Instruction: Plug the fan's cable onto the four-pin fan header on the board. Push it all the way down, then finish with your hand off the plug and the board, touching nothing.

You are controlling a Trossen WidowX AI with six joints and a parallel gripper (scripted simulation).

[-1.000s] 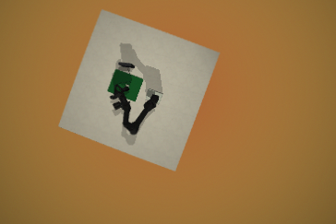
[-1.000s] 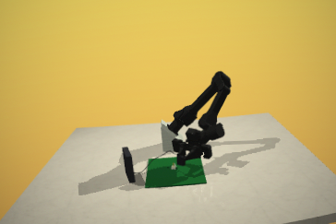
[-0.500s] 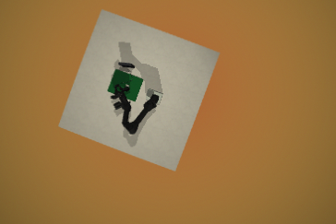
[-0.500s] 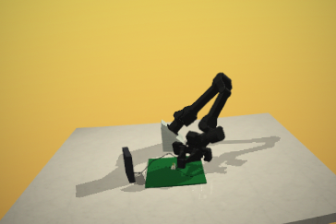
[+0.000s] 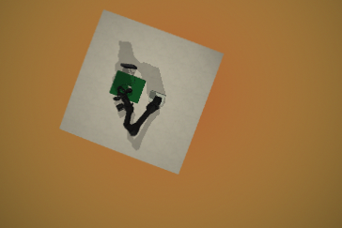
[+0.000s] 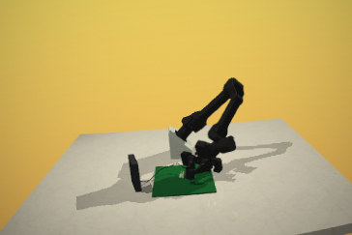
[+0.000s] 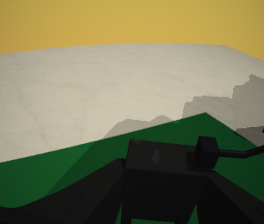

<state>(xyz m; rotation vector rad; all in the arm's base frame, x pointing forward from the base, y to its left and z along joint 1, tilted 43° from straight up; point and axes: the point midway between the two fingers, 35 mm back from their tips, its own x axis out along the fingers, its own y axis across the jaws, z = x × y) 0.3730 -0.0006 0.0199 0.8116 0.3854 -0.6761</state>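
gripper (image 5: 123,90) (image 6: 190,175) (image 7: 162,172) is clenched on the dark plug (image 7: 163,156), its fingers pressing in from either side in the wrist view, low over the green board (image 5: 137,93) (image 6: 169,188) (image 7: 191,127). whether the plug is on the header, or how far down, i can't tell; the pins are hidden.

going left to right in the exterior view, first comes the fan (image 6: 134,172), a thin black slab standing nearly upright on the pale table (image 5: 188,71) (image 6: 271,146) (image 7: 67,100), just beside the board. a thin dark cable (image 6: 154,174) (image 7: 244,153) runs from near the fan over toward the board. next is the board itself, flat on the table, with a small pale piece (image 6: 182,174) on it near the gripper. behind the board a pale grey plate (image 6: 176,147) stands by the arm's lower end. the black arm (image 5: 141,118) (image 6: 208,109) climbs to a high bend, then folds back down to the gripper over the board's right half.

in the wrist view, the cable leaves a small black block (image 7: 207,152) at the plug's right end and runs off to the right.
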